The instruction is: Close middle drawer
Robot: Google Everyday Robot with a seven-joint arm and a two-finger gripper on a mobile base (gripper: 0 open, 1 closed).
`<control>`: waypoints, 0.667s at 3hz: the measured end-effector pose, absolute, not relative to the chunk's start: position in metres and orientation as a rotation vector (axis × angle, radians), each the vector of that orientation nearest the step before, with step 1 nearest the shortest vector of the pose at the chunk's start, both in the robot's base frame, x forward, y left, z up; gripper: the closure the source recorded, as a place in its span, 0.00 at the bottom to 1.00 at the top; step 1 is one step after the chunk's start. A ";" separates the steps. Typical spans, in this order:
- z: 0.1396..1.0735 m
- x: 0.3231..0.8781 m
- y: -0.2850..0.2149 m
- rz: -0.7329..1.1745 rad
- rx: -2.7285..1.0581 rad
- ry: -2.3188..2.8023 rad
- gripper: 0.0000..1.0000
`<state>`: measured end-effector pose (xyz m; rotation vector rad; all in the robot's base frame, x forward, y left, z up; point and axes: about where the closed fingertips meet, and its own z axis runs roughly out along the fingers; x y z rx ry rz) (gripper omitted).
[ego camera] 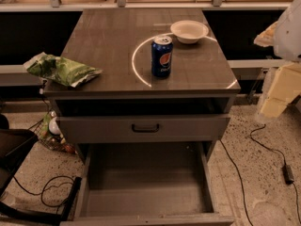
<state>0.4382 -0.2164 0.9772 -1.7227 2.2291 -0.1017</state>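
The grey metal cabinet [141,41] stands in the middle of the view. Its middle drawer [146,185] is pulled far out toward me, showing a deep plain grey tray with nothing in it. Its front panel runs along the bottom edge of the view and its handle is out of sight. Above it, the uppermost drawer [143,127] with a small black handle stands slightly out. The lowest drawer is hidden. My gripper [277,95] appears as pale yellowish parts at the right edge, to the right of the cabinet and apart from it, below a white arm segment [289,27].
On the cabinet top stand a blue Pepsi can [162,56], a white bowl [189,31] and a green chip bag [61,69]. A black cable [263,147] with an adapter runs over the speckled floor at the right. A dark chair [19,173], cables and a bag sit at the left.
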 end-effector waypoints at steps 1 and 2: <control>0.977 0.438 -0.216 -0.102 -1.723 2.229 0.00; 0.960 0.433 -0.226 -0.107 -1.708 2.235 0.00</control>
